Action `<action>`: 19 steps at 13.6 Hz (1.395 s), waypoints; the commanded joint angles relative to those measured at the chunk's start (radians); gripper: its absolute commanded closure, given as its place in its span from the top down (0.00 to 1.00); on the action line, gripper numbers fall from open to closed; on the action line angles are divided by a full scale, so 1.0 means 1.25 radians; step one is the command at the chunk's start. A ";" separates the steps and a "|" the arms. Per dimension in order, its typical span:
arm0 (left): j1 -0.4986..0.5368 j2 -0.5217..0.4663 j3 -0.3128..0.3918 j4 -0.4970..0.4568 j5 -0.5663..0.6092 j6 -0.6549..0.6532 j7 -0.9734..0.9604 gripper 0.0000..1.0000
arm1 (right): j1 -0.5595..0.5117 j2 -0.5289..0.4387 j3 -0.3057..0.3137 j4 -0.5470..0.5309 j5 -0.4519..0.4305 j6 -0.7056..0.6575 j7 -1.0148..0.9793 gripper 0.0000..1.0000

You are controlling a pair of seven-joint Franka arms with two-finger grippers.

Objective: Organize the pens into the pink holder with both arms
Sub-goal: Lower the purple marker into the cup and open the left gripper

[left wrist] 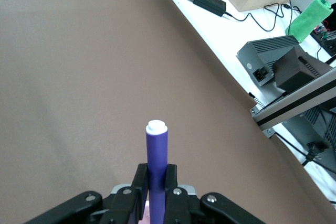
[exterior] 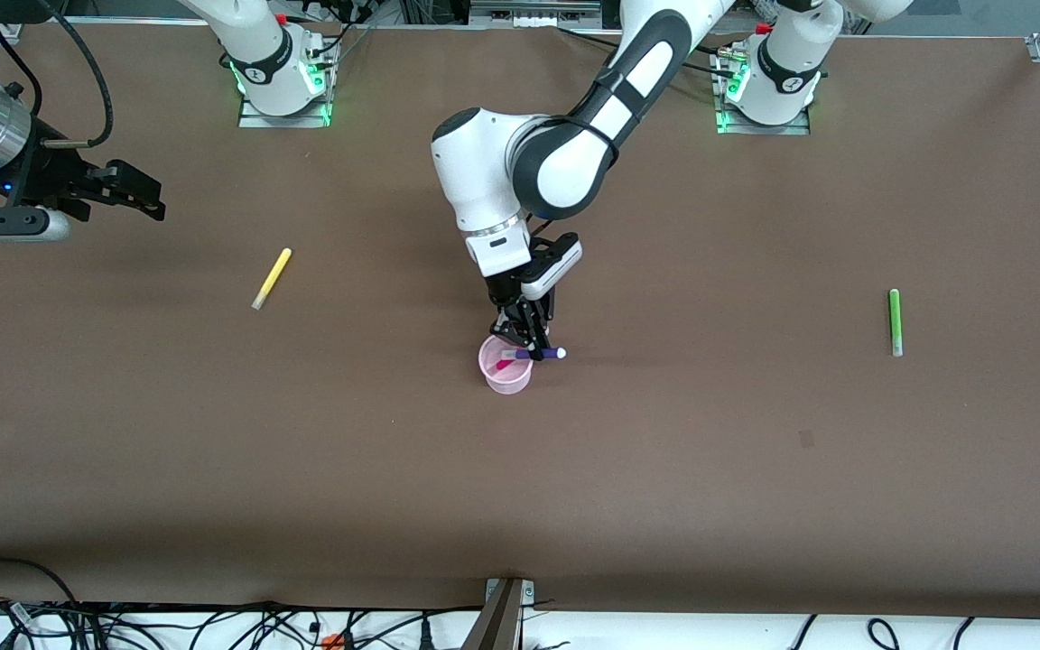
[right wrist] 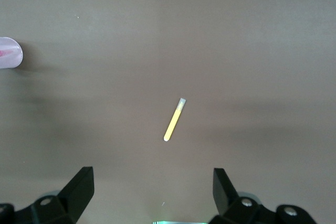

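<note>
Left gripper (exterior: 531, 348) clenched mid-barrel on slim purple marker pen (exterior: 542, 354), held tilted over translucent pale-pink plastic cup (exterior: 506, 366). Pen looks light, rigid, slippery; a centred hold suits. Right gripper (right wrist: 152, 190) released, waiting over yellow marker pen (right wrist: 174, 119).

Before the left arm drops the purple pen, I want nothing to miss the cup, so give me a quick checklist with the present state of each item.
1. Left gripper shut on the purple pen: ok.
2. Pen over the pink cup: partly; it is held tilted above the rim toward the left arm's end: not ok.
3. Cup upright: ok.
4. Magenta pen already inside the cup: ok.
5. Right gripper open, waiting above the yellow pen: ok.
6. Green pen lying on the table, toward the left arm's end: ok.
</note>
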 commanded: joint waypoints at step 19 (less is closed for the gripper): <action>-0.078 0.081 0.075 0.089 0.037 -0.010 -0.039 0.36 | -0.007 0.056 0.008 0.097 0.026 -0.020 0.003 1.00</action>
